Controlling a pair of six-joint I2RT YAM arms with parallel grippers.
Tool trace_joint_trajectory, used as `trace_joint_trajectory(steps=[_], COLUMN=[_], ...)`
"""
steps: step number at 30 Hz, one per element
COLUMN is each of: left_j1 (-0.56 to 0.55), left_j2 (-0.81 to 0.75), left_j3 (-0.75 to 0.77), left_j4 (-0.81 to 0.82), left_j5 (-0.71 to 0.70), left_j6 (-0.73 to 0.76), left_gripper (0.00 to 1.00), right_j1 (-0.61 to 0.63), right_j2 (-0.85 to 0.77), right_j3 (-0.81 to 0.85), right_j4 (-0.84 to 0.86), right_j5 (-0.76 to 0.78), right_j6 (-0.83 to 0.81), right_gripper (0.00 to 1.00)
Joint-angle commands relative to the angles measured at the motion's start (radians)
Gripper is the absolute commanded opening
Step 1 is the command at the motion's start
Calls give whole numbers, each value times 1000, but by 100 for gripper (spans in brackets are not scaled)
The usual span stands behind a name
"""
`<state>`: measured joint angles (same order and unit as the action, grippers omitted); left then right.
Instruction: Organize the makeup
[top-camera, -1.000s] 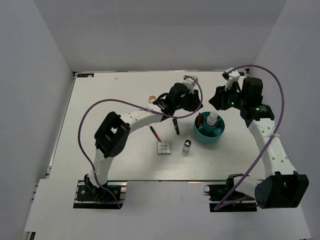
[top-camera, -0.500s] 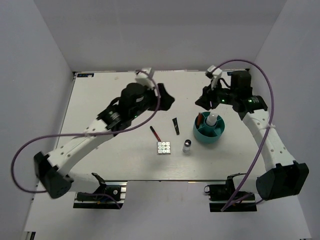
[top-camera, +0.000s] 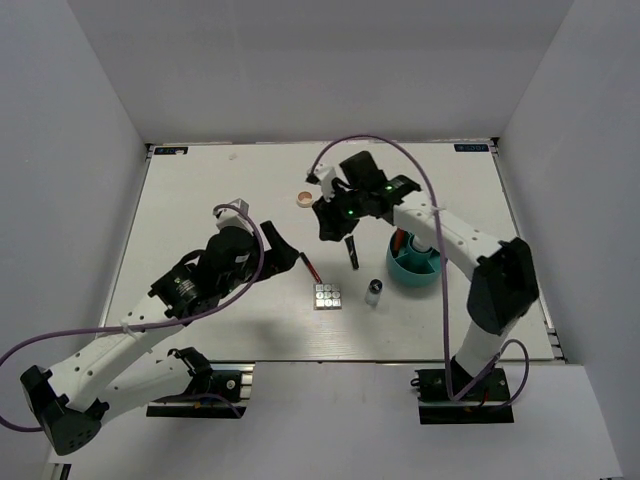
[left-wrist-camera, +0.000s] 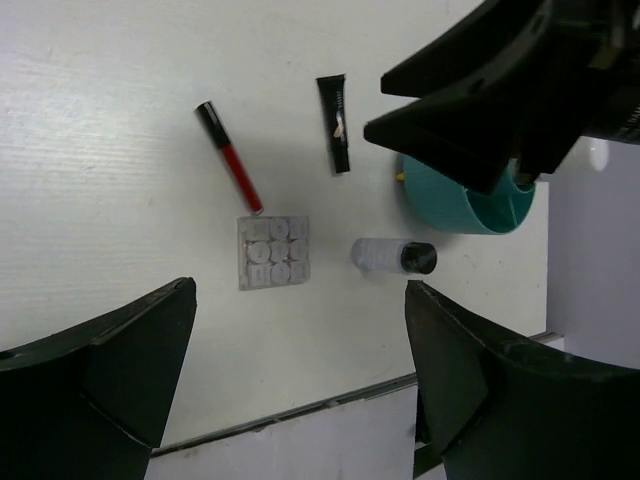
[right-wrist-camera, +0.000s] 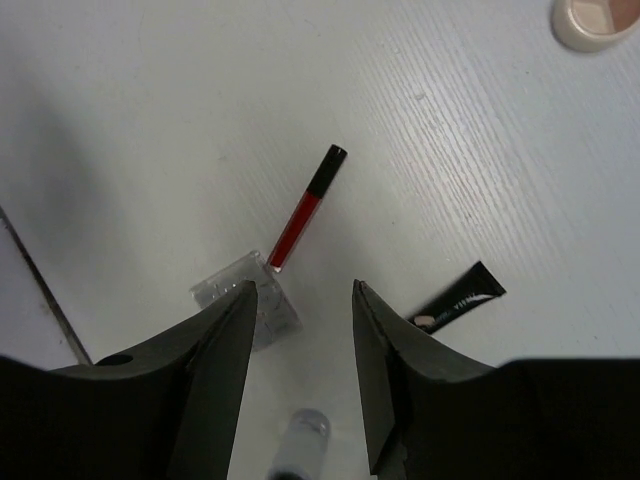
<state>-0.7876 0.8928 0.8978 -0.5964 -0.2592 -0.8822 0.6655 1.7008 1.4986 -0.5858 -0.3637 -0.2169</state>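
Observation:
The makeup lies loose on the white table (top-camera: 200, 200). A red-and-black pencil (top-camera: 310, 266) (left-wrist-camera: 232, 160) (right-wrist-camera: 305, 205), a black tube (top-camera: 352, 252) (left-wrist-camera: 337, 125) (right-wrist-camera: 455, 300), a square palette (top-camera: 326, 296) (left-wrist-camera: 273, 251) (right-wrist-camera: 245, 300) and a vial (top-camera: 373, 292) (left-wrist-camera: 392, 256) (right-wrist-camera: 300, 445) sit mid-table. A round peach compact (top-camera: 303, 200) (right-wrist-camera: 595, 20) lies further back. My left gripper (top-camera: 285, 255) (left-wrist-camera: 300, 300) hangs wide open left of the pencil, holding nothing. My right gripper (top-camera: 328, 225) (right-wrist-camera: 304, 288) hovers open above the pencil and tube, also holding nothing.
A teal round tub (top-camera: 418, 268) (left-wrist-camera: 470, 205) stands right of the tube, partly under my right forearm, with something red inside at its left. The table's near edge (left-wrist-camera: 300, 410) runs close below the palette. White walls enclose the table.
My left arm swung from the back centre down to the near left and its gripper opened wide. My right arm swept left across the tub to above the pencil and tube.

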Motion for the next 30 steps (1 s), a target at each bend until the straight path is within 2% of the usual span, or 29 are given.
trace_joint_trajectory(steps=[1,5,7,11,21,30], left_j1=[1,1,1,1,1,1], left_j2=[-14,-49,-75,-94,-121,-138], left_j3=[30,35,23,13,-3,-7], left_j4=[-112,-175,-189,-230,-290,-315], left_j5=[-48,-86,-92,-101,-117,-130], left_j6=[-83,-116,-130,-153,-189,-204], left_gripper=[95,95,95,95,95,95], right_j1=[65,112,137,170,226,221], right_j2=[90,174,216,275,416,453], right_j3=[83,123,140,175,249,219], right_j4=[-11,-2,-9,-3,24,30], right_j5=[144,225,242,298,318,355], right_j6=[85,148,163,209,237,254], right_gripper=[50,50,57,57,54,51])
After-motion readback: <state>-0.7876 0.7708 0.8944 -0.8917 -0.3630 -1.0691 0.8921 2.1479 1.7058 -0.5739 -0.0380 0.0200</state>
